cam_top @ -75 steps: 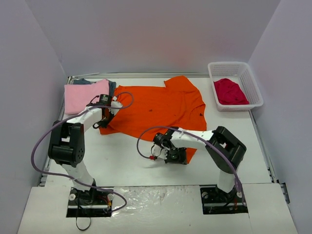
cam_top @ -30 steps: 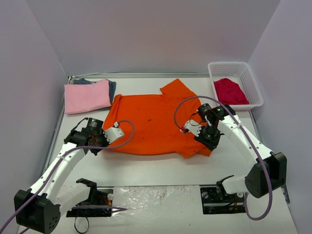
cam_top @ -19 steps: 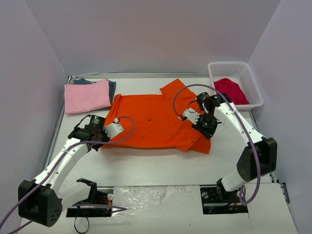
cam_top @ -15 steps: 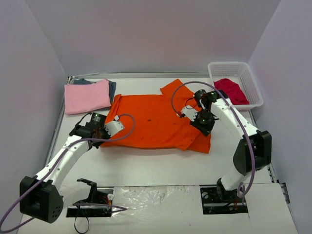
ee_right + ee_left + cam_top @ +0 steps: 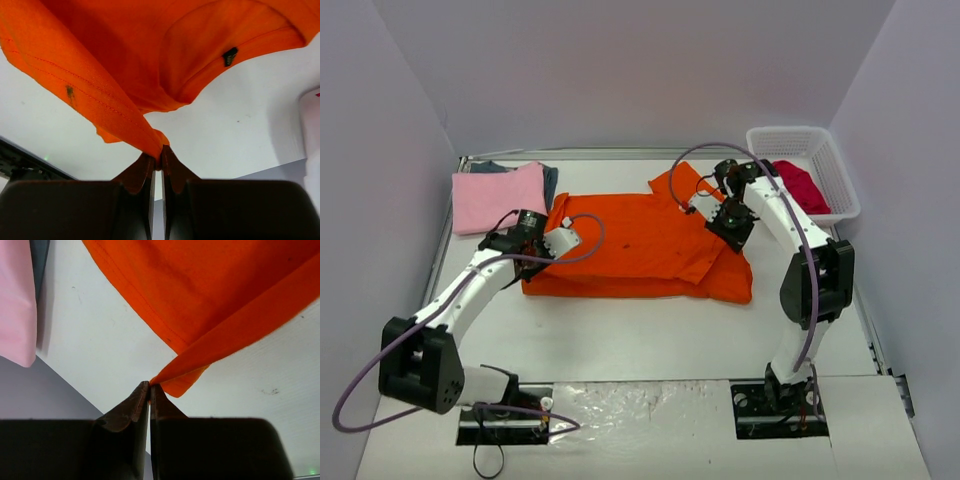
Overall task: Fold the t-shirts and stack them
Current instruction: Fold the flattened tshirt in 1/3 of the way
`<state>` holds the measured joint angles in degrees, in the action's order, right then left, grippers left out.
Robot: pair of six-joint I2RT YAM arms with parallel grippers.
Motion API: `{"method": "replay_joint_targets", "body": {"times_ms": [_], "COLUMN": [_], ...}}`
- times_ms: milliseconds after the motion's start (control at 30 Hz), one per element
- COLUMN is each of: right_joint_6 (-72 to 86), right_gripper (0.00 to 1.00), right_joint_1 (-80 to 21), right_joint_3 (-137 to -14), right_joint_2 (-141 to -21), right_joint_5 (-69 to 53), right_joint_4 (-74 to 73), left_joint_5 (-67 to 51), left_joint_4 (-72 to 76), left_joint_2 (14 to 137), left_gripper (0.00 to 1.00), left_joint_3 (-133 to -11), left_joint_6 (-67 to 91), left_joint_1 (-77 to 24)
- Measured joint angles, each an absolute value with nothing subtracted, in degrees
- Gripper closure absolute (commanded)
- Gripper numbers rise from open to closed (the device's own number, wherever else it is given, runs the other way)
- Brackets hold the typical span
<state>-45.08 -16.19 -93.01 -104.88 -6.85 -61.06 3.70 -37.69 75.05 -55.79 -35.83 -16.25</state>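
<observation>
An orange t-shirt (image 5: 640,250) lies across the middle of the table, its near part doubled back over the rest. My left gripper (image 5: 548,252) is shut on its left hem corner (image 5: 170,377), held above the table. My right gripper (image 5: 724,228) is shut on a bunched fold of the near shoulder (image 5: 150,135), lifted over the shirt's right side. A folded pink t-shirt (image 5: 498,196) lies at the back left on top of a dark blue-grey t-shirt (image 5: 551,180). A crimson t-shirt (image 5: 798,186) sits crumpled in the basket.
The white lattice basket (image 5: 844,196) stands at the back right, close to my right arm. The pink t-shirt (image 5: 15,300) is a short way beyond my left gripper. Walls close in the table on three sides.
Both grippers have lifted the orange shirt's near side, the right one also carrying it toward the back of the table, so the shirt folds over itself. Both stay shut on the cloth.
</observation>
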Motion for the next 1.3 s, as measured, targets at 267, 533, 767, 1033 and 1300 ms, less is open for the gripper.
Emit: {"method": "replay_joint_targets", "body": {"times_ms": [267, 533, 767, 1033, 1300], "right_joint_6": [-45.1, -45.1, -45.1, -45.1, -44.4], "right_gripper": [1.00, 1.00, 1.00, 1.00, 0.68], "right_joint_1": [-15.4, -15.4, -15.4, -15.1, -14.6], "right_joint_3": [-102.3, -108.5, -112.0, -115.9, -118.0], "right_joint_2": [-111.7, -118.4, -123.2, -127.1, -128.4], "right_joint_5": [-6.4, -6.2, -5.9, -5.8, -5.9], "right_joint_4": [-61.3, -61.7, -62.0, -62.0, -61.6], "left_joint_5": [4.1, 4.7, 5.2, 5.5, 5.5], "left_joint_4": [-36.1, -34.2, -32.9, -32.2, -30.7], "left_joint_2": [81.7, 85.4, 88.2, 89.5, 91.0], "left_gripper": [0.98, 0.98, 0.98, 0.98, 0.83], "left_joint_3": [-58.4, -60.0, -60.5, -61.4, -61.8], "left_joint_6": [-36.1, -36.0, -36.0, -35.7, -34.9], "left_joint_1": [-16.1, -16.1, -16.0, -16.0, -16.0]}}
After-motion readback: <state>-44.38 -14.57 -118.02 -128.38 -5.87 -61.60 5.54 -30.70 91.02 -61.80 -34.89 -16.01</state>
